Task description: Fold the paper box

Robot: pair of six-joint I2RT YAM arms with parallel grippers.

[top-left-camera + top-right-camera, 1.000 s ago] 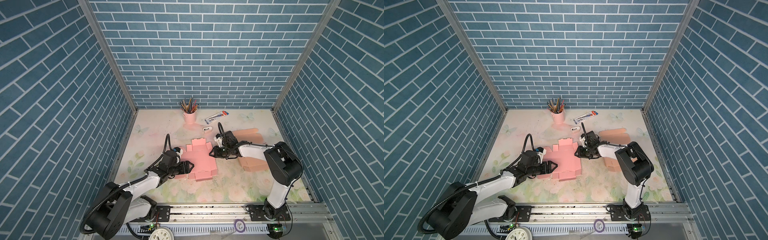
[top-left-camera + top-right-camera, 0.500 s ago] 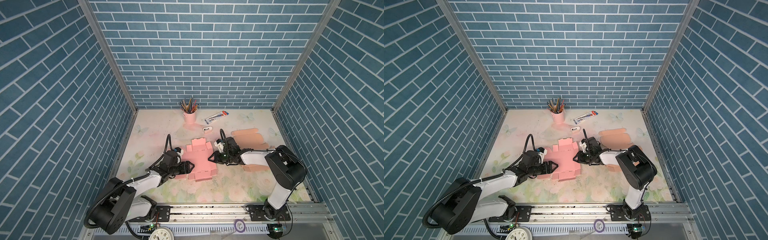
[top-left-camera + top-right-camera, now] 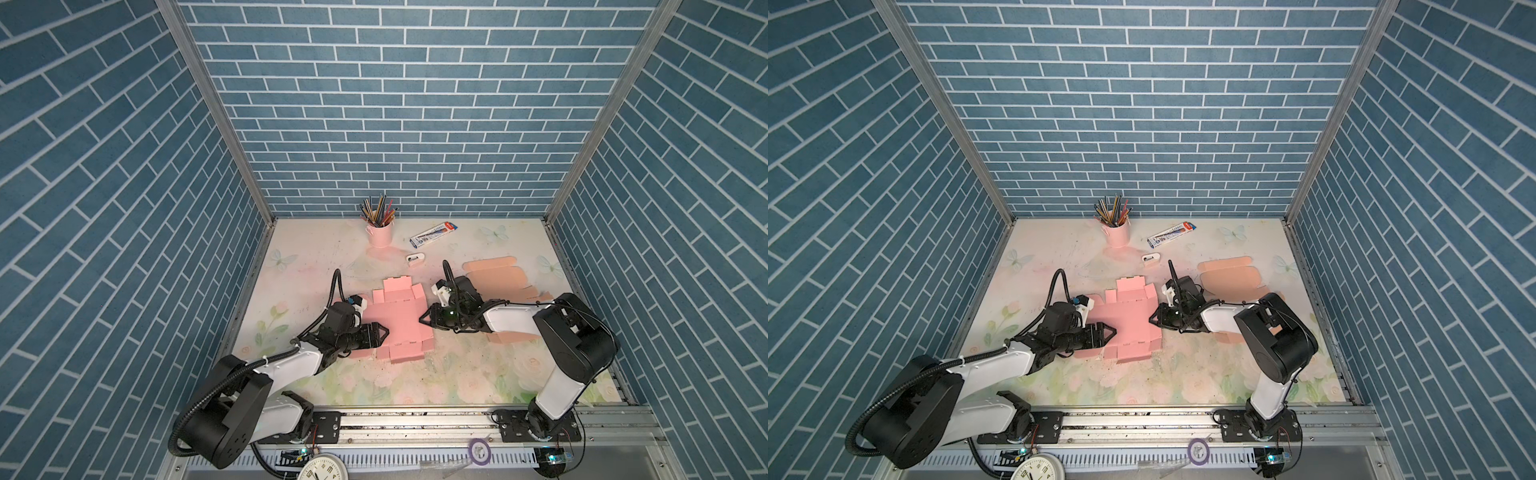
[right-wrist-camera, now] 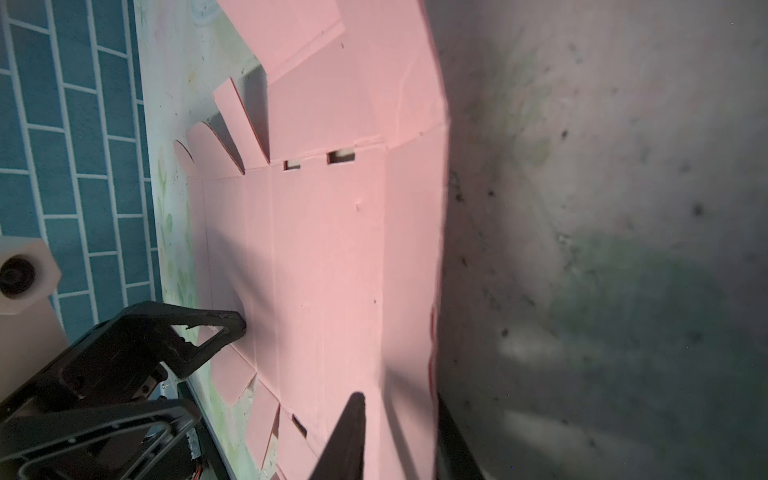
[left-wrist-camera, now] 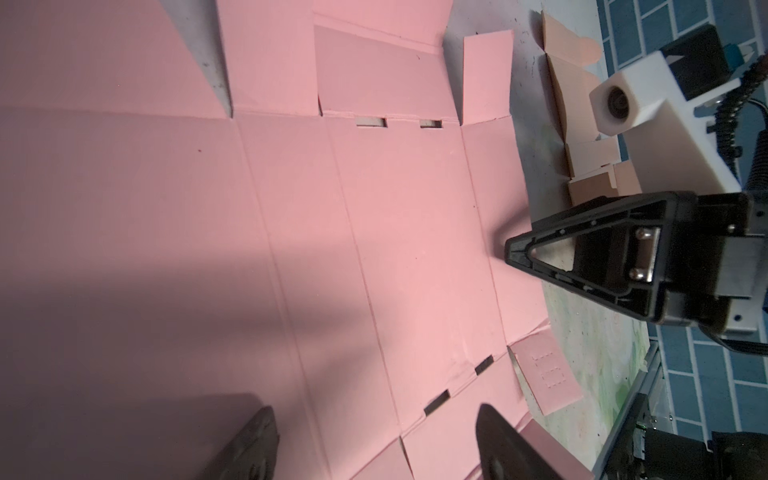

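Observation:
The pink paper box (image 3: pixel 399 320) (image 3: pixel 1133 324) lies unfolded and mostly flat mid-table, creases and slots showing in the left wrist view (image 5: pixel 374 208). My left gripper (image 3: pixel 384 332) (image 5: pixel 374 415) hovers low over the sheet's left part, jaws wide open and empty. At the sheet's right edge, my right gripper (image 3: pixel 424 322) (image 4: pixel 401 411) straddles the outermost panel. One of its fingers (image 4: pixel 353 424) is above the panel and the other is below the edge. The jaws are narrow, but a gap still shows. That edge panel (image 4: pixel 415 249) curls up off the table.
A pink cup of pencils (image 3: pixel 380 235), a pencil carton (image 3: pixel 432 233) and a small white item (image 3: pixel 415 258) stand at the back. Flat peach cardboard (image 3: pixel 494 274) lies behind the right arm, with another piece (image 3: pixel 511 336) under it. Brick walls enclose three sides.
My right gripper has slid toward the near side along the sheet's right edge and narrowed its jaws. The left gripper has barely moved.

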